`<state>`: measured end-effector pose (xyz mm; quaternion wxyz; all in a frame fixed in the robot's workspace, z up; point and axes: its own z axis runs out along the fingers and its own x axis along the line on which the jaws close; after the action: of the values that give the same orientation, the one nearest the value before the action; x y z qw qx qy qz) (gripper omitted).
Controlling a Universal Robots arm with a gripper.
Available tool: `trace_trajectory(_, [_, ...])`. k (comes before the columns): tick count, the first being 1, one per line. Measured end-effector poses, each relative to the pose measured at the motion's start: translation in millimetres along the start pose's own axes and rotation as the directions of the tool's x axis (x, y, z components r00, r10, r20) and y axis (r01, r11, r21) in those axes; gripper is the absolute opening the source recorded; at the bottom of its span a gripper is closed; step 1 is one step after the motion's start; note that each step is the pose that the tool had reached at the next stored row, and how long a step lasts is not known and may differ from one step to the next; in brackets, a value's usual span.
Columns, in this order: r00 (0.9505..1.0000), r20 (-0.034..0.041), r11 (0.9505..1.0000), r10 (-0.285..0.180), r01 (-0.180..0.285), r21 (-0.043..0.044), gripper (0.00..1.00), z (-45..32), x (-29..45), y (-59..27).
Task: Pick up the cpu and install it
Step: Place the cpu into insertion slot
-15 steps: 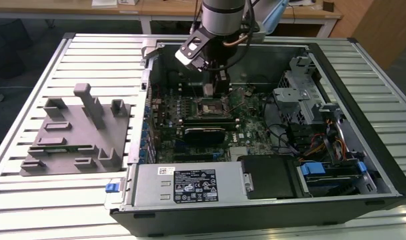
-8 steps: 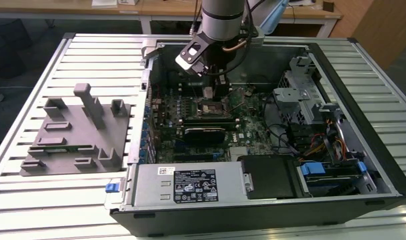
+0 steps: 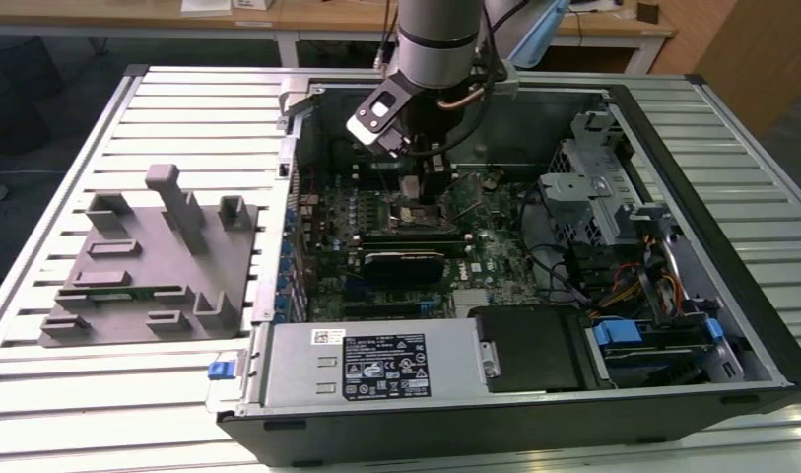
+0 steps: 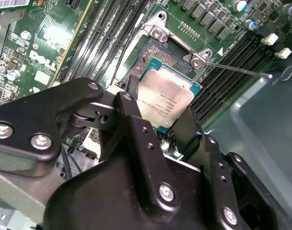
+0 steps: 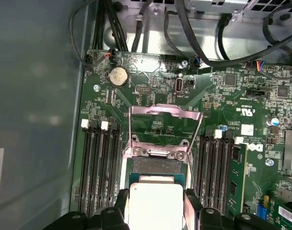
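Note:
The cpu (image 4: 166,97), a small square chip with a pale silvery top on a green edge, is held between my two black fingers (image 4: 131,98), with the gripper (image 4: 160,112) shut on its opposite sides. It hangs tilted just over the open socket (image 4: 158,57) of the green motherboard (image 4: 45,43). In the first wrist view the cpu (image 5: 155,203) sits at the socket's near side, and the metal load plate (image 5: 165,115) stands flipped open beyond it. In the exterior view the gripper (image 3: 420,185) reaches down into the open computer case (image 3: 636,118) above the socket (image 3: 420,214).
Memory slots (image 5: 100,167) flank the socket on both sides, and a thin lever (image 4: 237,68) sticks out beside it. Black cables (image 5: 194,43) run along the board's far edge. A grey slotted plastic block (image 3: 144,261) lies on the table at the exterior view's left.

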<state>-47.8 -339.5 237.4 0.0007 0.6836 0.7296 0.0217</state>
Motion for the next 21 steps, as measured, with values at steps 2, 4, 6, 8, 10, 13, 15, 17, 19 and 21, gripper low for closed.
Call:
trace_trajectory(2, [1.0, 0.0001, 1.0, 0.0, 0.0, 0.0001, 0.54, 2.5, -0.1, -0.1])
trace_trajectory(4, [1.0, 0.0002, 1.0, 0.0, 0.0, 0.0001, 0.54, 4.9, -0.2, -0.1])
trace_trajectory(6, [1.0, 0.0001, 1.0, 0.0, 0.0, 0.0001, 0.54, 7.6, -0.2, -0.1])
trace_trajectory(8, [1.0, 0.0002, 1.0, 0.001, -0.001, 0.0001, 0.54, 9.9, -0.3, -0.2])
trace_trajectory(10, [1.0, 0.0001, 1.0, 0.002, -0.002, 0.0, 0.54, 12.1, -0.4, -0.2])
trace_trajectory(13, [1.0, 0.0003, 1.0, 0.006, -0.006, -0.0001, 0.54, 14.9, -0.6, -0.3])
trace_trajectory(15, [1.0, 0.0004, 1.0, 0.007, -0.007, -0.0001, 0.54, 15.8, -0.7, -0.4])
trace_trajectory(17, [1.0, 0.0003, 1.0, 0.007, -0.007, -0.0001, 0.54, 16.5, -0.7, -0.4])
trace_trajectory(19, [1.0, 0.0003, 1.0, 0.007, -0.007, -0.0001, 0.54, 17.2, -0.7, -0.4])
trace_trajectory(21, [1.0, 0.0005, 1.0, 0.007, -0.007, -0.0001, 0.54, 18.0, -0.8, -0.4])
